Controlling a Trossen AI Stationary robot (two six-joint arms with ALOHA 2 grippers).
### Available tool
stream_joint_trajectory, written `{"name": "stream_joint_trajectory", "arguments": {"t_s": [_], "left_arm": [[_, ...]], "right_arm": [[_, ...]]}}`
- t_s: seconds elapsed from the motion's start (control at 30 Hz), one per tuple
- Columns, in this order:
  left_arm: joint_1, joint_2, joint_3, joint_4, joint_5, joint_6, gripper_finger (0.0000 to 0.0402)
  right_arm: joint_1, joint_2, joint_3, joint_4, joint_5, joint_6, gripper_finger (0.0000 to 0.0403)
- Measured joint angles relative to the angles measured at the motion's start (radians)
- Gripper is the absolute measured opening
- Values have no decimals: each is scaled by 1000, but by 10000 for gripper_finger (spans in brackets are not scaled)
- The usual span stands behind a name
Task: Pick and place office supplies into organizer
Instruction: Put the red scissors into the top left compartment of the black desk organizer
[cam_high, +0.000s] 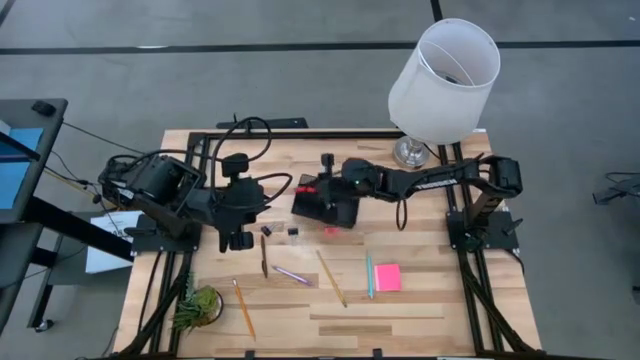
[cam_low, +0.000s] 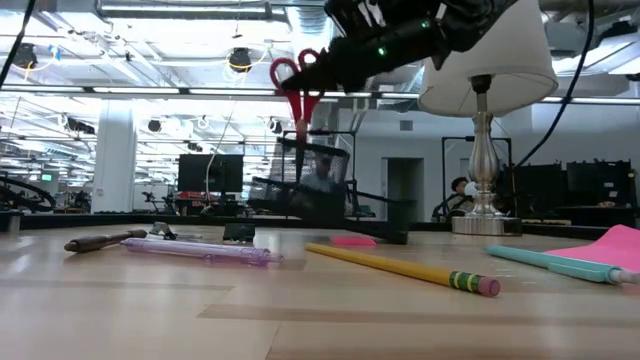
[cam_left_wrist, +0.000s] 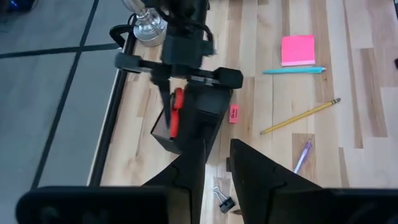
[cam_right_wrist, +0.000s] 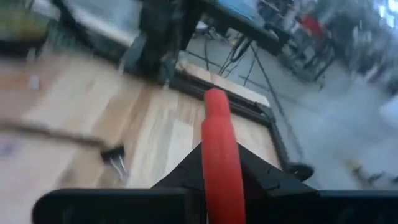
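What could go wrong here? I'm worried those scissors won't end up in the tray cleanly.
1. The right pincer holds the red-handled scissors blades down above the organizer; if they hang off line, the tips could catch its wall and nudge it.
2. The grip seems to be on one rounded handle, so the scissors might swing or slip.
3. The left pincer hangs high above the table, left of the organizer; the arms could crowd each other.

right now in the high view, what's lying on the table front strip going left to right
green plant tuft → orange pencil → brown pen → purple pen → yellow pencil → teal pen → pink sticky pad
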Motion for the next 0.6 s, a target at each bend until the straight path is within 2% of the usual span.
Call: {"name": "stream_joint_trajectory", "arguments": {"t_s": [0.1,0.3,0.43,0.6], "left_arm": [[0,0,0,0,19,-14,69],[0,0,0,0,25,-14,69],[0,0,0,0,25,-14,69],[0,0,0,0,25,-14,69]], "right_arm": [[-28,0,26,-35,-7,142,31],[-84,-2,32,-70,-44,284,25],[-107,1,29,-91,-114,386,47],[-118,2,29,-154,-124,404,41]]}}
